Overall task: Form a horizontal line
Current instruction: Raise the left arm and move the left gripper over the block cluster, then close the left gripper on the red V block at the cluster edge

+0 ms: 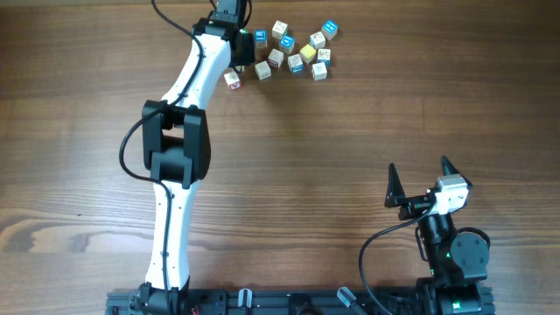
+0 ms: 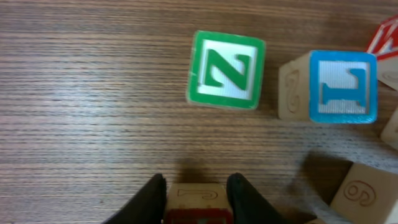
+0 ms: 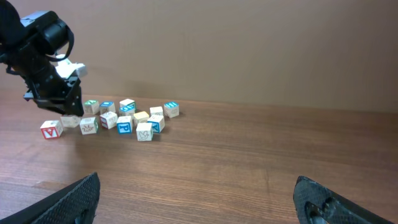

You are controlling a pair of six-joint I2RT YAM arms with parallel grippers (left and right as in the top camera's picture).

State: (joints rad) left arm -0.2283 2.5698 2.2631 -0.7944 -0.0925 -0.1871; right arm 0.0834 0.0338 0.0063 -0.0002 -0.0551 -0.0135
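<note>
A wooden bench (image 1: 350,131) seen from above, with small letter cubes (image 1: 295,61) in a loose bunch at its far edge. No straight line had been formed yet: the cubes sat at odd angles, some touching and some apart, with a red "V" cube (image 1: 232,80) off to the left of the bunch and a pale yellow cube (image 1: 308,52) among the rest. The left arm reached out to the bunch's left end. Its claw (image 2: 197,182) was closing on one cube (image 2: 196,194), a finger to each side, and only the fingertips were around it. A green "N" cube (image 2: 225,70) and a blue one (image 2: 342,86) lay just beyond. The right claw (image 1: 418,166) rested near the robot's base, jaws spread wide and empty. With so shallow a pinch, the cube could twist or slip when moved. The crowded neighbours could also be knocked further out of place as it was carried past.
</note>
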